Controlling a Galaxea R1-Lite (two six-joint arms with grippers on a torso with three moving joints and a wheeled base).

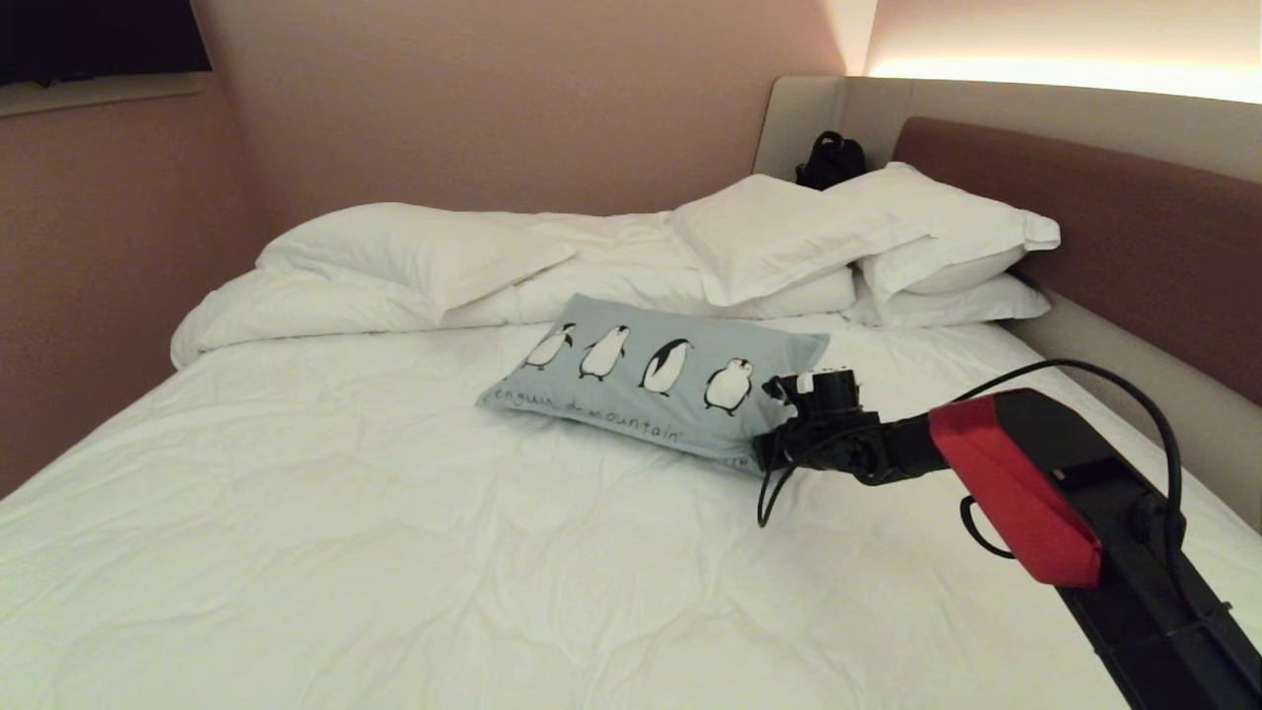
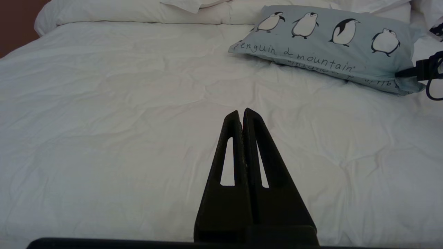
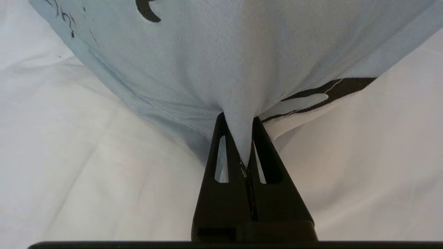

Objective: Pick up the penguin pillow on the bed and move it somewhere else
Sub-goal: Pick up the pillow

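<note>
Pinching a fold of fabric at the pillow's (image 1: 659, 380) near right corner, the right tool (image 3: 246, 138) is closed tight on the cloth, which bunches up between its tips. A corner probably suits this grip because the loose cover gathers easily there, whereas the stuffed middle is likely too thick to fit between the tips. The pillow lies flat on the bed (image 1: 394, 552), in front of the white pillows (image 1: 789, 242) at the headboard (image 1: 1134, 217), its penguins and lettering facing up. It has not left the sheet, so the lift comes next by my reading; held by one corner, it would likely hang and swing. The left tool (image 2: 241, 114) hangs over the bedding, well apart from the pillow, closed on nothing, apparently unneeded.
</note>
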